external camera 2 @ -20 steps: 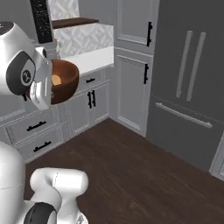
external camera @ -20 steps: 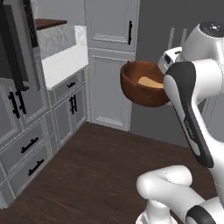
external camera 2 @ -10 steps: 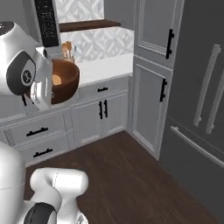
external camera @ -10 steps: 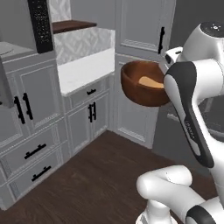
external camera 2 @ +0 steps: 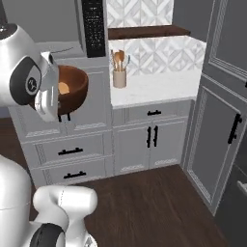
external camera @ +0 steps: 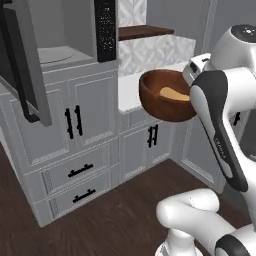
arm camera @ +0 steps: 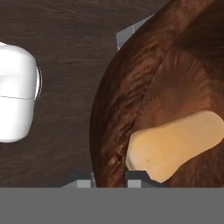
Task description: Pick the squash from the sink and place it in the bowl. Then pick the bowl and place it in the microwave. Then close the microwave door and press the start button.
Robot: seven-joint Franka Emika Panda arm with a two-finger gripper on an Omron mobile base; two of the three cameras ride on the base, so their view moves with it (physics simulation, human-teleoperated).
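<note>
The dark reddish-brown bowl (external camera: 159, 101) hangs in the air in front of the arm, level with the counter top. My gripper (arm camera: 110, 180) is shut on its rim, one fingertip on each side of the wall. The tan squash (external camera: 175, 93) lies inside the bowl (arm camera: 127, 100), on its bottom (arm camera: 175, 144). The microwave (external camera: 61, 54) stands open to the left of the bowl, its black keypad strip (external camera: 105, 29) facing me. Its door (external camera: 25, 67) is swung out at the far left. From the right base, the bowl (external camera 2: 75, 89) sits just below the keypad (external camera 2: 93, 26).
A white counter (external camera 2: 157, 89) carries a utensil holder (external camera 2: 119, 73) beneath a wooden shelf (external camera 2: 144, 32). Grey drawers and cabinet doors (external camera: 75, 125) stand below the microwave. A tall cabinet (external camera 2: 219, 125) rises at the right. Dark wood floor (external camera 2: 144, 207) lies open ahead.
The whole scene has slid right as the base turned: the open microwave and its door have come into view at the left. The bowl with the squash stays held at the same height.
</note>
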